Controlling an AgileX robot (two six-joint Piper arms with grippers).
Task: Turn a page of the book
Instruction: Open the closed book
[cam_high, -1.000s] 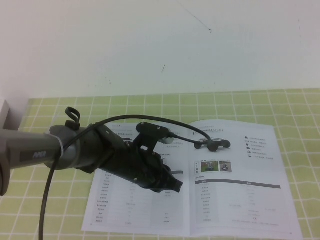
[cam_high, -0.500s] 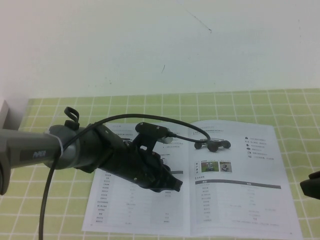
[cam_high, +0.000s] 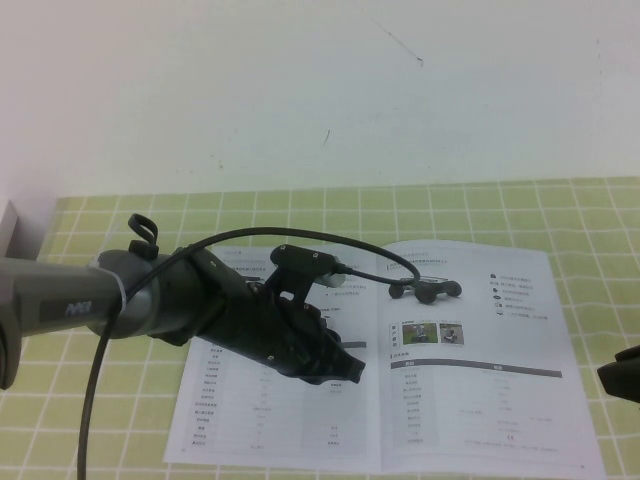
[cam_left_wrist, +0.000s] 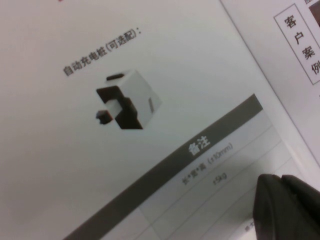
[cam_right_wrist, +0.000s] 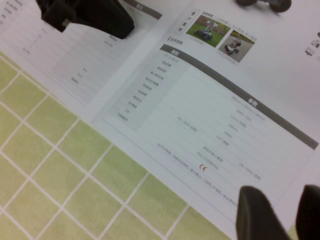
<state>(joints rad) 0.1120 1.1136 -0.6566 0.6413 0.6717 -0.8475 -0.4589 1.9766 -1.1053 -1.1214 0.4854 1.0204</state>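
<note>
White book (cam_high: 400, 360) under left gripper (cam_high: 340, 372), right gripper (cam_high: 622, 380) beside.

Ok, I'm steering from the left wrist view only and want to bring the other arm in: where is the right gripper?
Observer: The right gripper is at the right edge of the high view, just off the book's right-hand page.
Operator: Is it open?
Observer: Yes. In its wrist view its fingers stand apart with nothing between them, by the page's near edge.
Operator: Is that page lifted anywhere?
Observer: No, it lies flat. The left gripper is over the left-hand side of the book, near the fold.
</note>
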